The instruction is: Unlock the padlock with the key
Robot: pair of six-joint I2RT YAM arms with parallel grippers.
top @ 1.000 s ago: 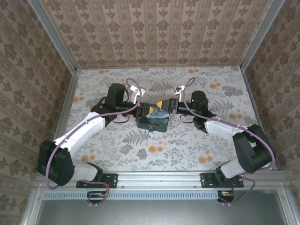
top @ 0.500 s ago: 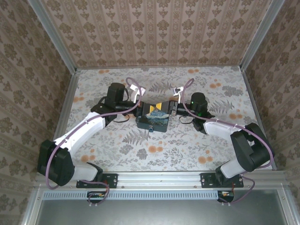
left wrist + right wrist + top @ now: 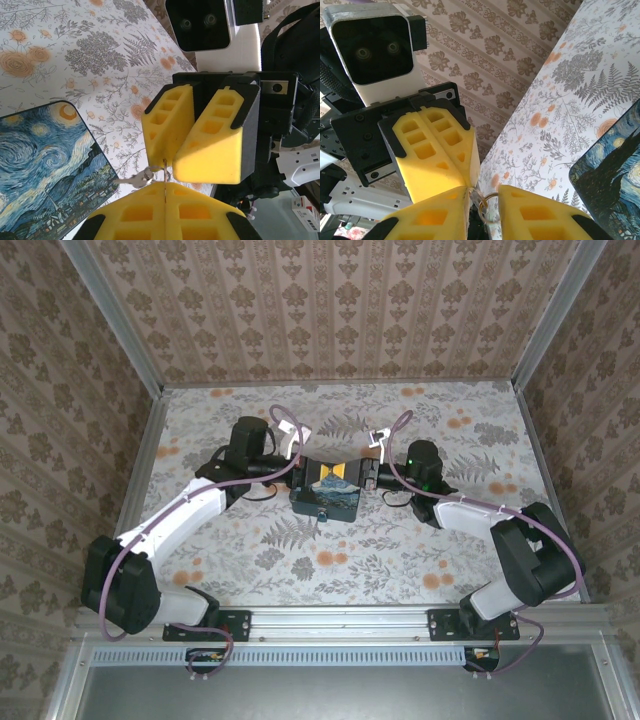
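Key (image 3: 139,179) dangles low centre from the key ring (image 3: 480,204) our left hand (image 3: 165,186) clamps; our right hand (image 3: 485,200) straddles it, fingers slightly apart.

yellow pads (image 3: 210,135), blue-and-yellow swirled box (image 3: 45,160), floral table (image 3: 400,550)

- The left tool (image 3: 165,186) and right tool (image 3: 482,202) stood tip to tip by the far end of the painted box (image 3: 328,502), so I saw no way between them.
- The right tool's pads left only a narrow gap, and a metal ring (image 3: 488,206) sat in it.
- The desk (image 3: 400,560) lay open on the near side of the box and behind it, up to the back wall (image 3: 340,310).
- The left wall (image 3: 60,440) and right wall (image 3: 590,440) shut in the desk's sides.
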